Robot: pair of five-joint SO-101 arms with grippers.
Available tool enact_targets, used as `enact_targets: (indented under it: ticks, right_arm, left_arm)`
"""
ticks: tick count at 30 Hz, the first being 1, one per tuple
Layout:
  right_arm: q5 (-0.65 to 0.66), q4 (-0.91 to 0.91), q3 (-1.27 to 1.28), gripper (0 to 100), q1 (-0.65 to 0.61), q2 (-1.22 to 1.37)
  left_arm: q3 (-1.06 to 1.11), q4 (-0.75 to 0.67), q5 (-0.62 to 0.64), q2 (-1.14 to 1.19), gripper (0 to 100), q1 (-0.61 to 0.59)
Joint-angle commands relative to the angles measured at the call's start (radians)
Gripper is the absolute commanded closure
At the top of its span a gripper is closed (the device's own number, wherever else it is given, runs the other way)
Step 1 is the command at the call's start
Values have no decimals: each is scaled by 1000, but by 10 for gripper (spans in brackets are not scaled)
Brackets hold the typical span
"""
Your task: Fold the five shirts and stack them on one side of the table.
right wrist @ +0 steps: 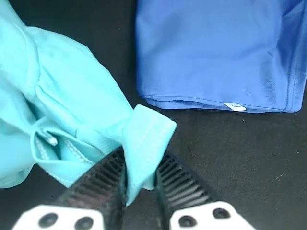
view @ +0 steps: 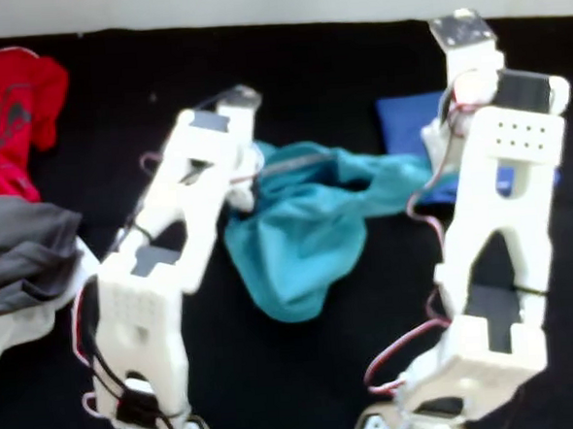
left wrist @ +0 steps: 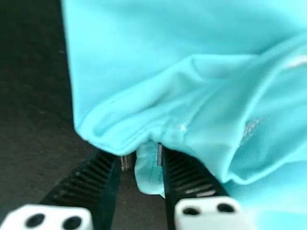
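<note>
A teal shirt (view: 302,235) hangs bunched between the two arms at the table's middle. My left gripper (left wrist: 141,167) is part open around a fold of the teal shirt (left wrist: 192,81) at its left end. My right gripper (right wrist: 140,175) is shut on a hemmed edge of the teal shirt (right wrist: 72,110) at its right end. A folded blue shirt (right wrist: 216,52) lies flat just beyond the right gripper, at the back right of the table (view: 307,77). The blue shirt (view: 403,125) is partly hidden by the right arm in the high view.
A red shirt (view: 7,105) lies crumpled at the far left. In front of it sits a grey shirt (view: 26,252) on top of a white one (view: 12,333). The black table is bare at the back middle and front middle.
</note>
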Motion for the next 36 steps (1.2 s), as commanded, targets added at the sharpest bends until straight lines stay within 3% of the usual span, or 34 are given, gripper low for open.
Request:
enact_targets:
  ticks: [1, 6, 11, 19, 36]
  right_arm:
    - [12, -45, 51, 992, -13, -59]
    - [9, -93, 117, 992, -15, -59]
    - [6, -104, 130, 992, -16, -61]
    - [9, -96, 127, 992, -1, -61]
    - [11, -101, 124, 992, -5, -61]
  left_arm:
    - [-59, 114, 8, 22, 892, 18]
    - [-114, 299, 8, 31, 892, 25]
    - [-124, 420, 8, 30, 892, 110]
    - [36, 417, 3, -35, 892, 226]
    - [39, 275, 6, -108, 892, 165]
